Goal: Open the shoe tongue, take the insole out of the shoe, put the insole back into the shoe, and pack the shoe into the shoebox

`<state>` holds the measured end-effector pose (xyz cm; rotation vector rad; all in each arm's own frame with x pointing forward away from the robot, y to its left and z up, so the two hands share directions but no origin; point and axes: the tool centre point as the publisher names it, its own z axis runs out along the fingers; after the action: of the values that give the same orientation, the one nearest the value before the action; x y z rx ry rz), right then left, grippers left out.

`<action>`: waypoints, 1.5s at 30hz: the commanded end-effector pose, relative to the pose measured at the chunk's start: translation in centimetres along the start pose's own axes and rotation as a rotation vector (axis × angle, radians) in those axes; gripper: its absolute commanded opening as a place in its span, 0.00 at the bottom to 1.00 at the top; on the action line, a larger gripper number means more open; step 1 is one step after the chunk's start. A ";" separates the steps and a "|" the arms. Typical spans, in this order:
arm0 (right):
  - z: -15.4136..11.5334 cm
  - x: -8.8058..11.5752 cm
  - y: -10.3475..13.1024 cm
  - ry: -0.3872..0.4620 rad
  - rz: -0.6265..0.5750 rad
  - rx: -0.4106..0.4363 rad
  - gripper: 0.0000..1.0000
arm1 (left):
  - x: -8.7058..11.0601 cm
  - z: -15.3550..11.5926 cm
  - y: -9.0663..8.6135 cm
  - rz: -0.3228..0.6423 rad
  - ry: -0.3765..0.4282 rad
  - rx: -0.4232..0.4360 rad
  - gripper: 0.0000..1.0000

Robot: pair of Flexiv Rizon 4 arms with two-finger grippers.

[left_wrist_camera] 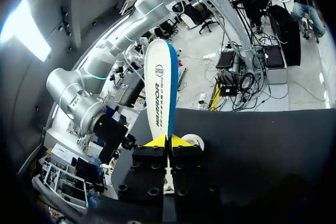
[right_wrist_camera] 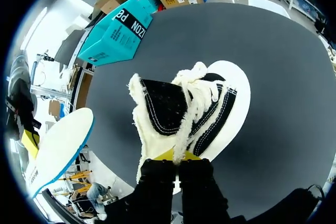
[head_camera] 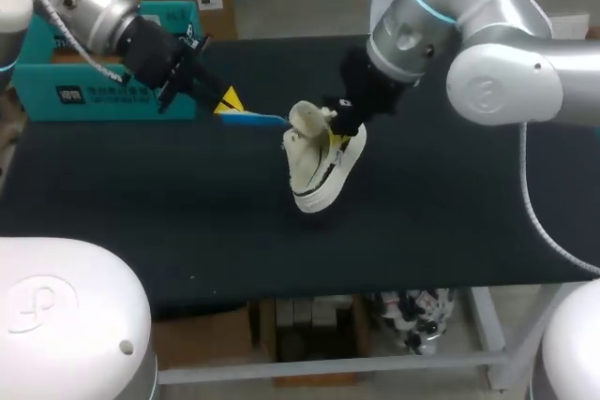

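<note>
1. The shoe (head_camera: 317, 168) is nearest, about in the middle of the dark surface (head_camera: 141, 231). It is cream and black with a white sole. It is tipped up, not lying flat.
2. Just above the shoe is the right end effector (head_camera: 345, 125). Its two yellow tips are close together and pinch the fluffy cream part at the shoe's opening (I cannot tell if that part is the tongue). In the right wrist view, black cloth with white stitches spreads out on both sides of the fingers.
3. A bit farther back and to the left is the left end effector (head_camera: 228, 100). It holds the insole (head_camera: 262, 119) up in the air, out of the shoe. Its tips are narrow and squeeze one end of the insole from two sides.
4. In the left wrist view the insole sticks straight out ahead of the fingers. It is white with a blue edge. It is near the shoe but does not touch it.
5. Farthest away is the teal shoebox (head_camera: 103, 105). It sits at the far left of the surface, behind the left arm, well apart from the shoe.
</note>
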<state>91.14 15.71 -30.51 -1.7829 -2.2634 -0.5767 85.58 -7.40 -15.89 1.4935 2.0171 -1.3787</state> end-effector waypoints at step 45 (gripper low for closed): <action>3.3 -2.4 -1.4 0.184 -0.124 -0.065 0.00 | 0.1 3.2 -1.7 0.028 0.007 0.111 0.00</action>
<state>90.05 14.81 -34.44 -1.5548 -2.2666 -0.8256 82.95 -9.77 -16.26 1.5706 1.9512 -1.4823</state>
